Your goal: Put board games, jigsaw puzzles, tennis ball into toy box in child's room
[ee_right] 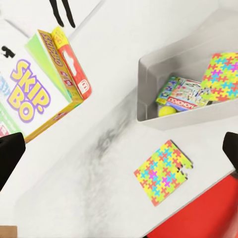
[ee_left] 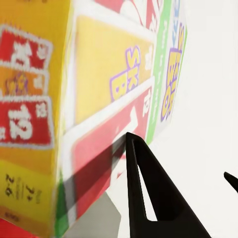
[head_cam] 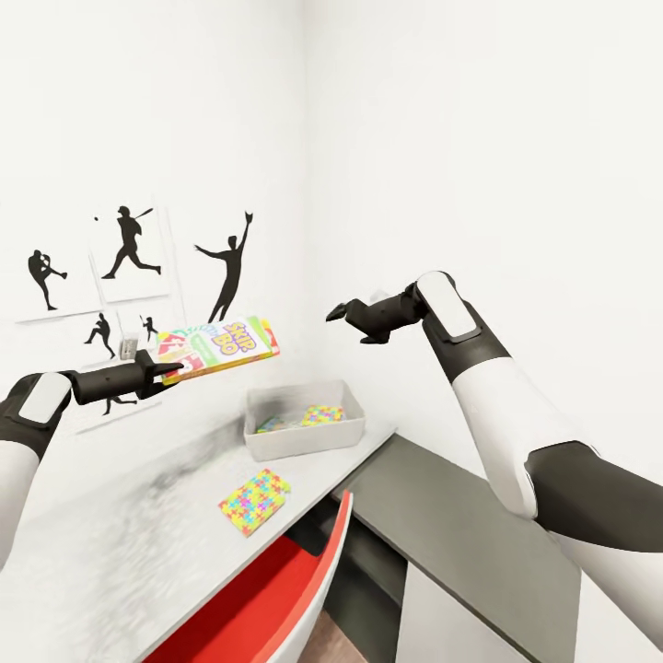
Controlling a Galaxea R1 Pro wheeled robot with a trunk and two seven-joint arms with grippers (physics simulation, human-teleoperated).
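My left gripper (head_cam: 166, 370) is shut on one end of the orange-green Skip-Bo board game (head_cam: 221, 345), holding it in the air above the table (head_cam: 110, 552), left of the toy box (head_cam: 267, 445). That game's cover looms close in the left wrist view (ee_left: 99, 74), beside a dark finger (ee_left: 146, 193). My right gripper (head_cam: 343, 322) hangs open and empty above the toy box (ee_right: 173, 121). In the box lie a jigsaw puzzle (ee_right: 220, 77), a pale blue board game (ee_right: 186, 94) and the tennis ball (ee_right: 167, 110). Another jigsaw puzzle (head_cam: 255, 500) (ee_right: 163, 171) lies flat on the table in front of the box.
A red chair (head_cam: 276, 589) is tucked under the table's front edge. The lower dark grey cabinet (head_cam: 460, 525) joins the table at the right. White walls close the corner behind, with black baseball-player pictures (head_cam: 129, 244) on the left wall.
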